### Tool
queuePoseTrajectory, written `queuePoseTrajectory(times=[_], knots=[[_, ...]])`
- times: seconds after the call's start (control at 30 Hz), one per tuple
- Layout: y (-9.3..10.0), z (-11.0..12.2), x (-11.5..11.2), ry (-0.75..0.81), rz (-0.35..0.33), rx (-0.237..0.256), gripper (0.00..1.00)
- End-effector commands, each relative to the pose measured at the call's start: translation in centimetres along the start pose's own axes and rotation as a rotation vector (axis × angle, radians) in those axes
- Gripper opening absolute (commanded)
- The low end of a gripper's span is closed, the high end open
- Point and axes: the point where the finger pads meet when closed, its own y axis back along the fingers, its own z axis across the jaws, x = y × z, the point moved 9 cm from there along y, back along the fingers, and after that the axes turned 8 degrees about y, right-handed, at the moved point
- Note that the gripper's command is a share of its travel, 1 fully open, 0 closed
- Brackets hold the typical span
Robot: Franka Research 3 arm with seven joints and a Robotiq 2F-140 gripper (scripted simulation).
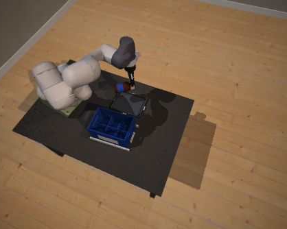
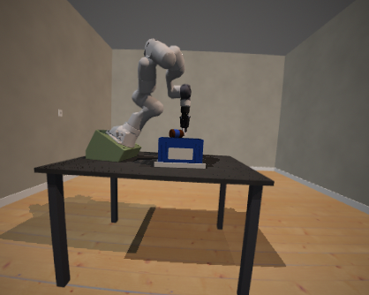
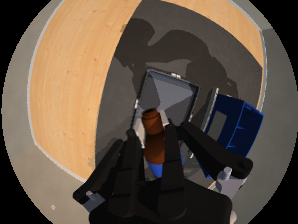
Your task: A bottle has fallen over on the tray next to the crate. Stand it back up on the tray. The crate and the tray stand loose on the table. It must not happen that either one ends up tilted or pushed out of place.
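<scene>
Nearest the wrist camera, you see the gripper [image 3: 154, 137] clamped on the bottle [image 3: 154, 145], its two dark fingers pressed against the sides. The bottle is brown with a blue band round its body, and its neck points away from the camera, out past the fingertips. In the side view the bottle [image 2: 176, 132] hangs in the air on its side, long axis roughly level, held near one end with the body reaching out to the left of the gripper [image 2: 184, 128]. It is well above the table and touches nothing else.

Beyond it lies the tray [image 1: 142, 103], flat and dark, almost directly under the held bottle. You will likely need to turn the bottle until its neck points up before lowering it there.

Farther off, just beside the tray, stands the blue crate [image 1: 98, 131] with its inner dividers. A white panel on its side [image 2: 180, 153] carries no writing, and the bottle's band shows none that can be read.
</scene>
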Motion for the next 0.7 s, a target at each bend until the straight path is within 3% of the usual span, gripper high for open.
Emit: queuePoseTrajectory(times=[0.0,0.67], knots=[[0.03,-0.15,0.01,-0.008,0.002,0.002,0.0],[0.04,-0.15,0.01,-0.091,0.002,0.002,0.0]])
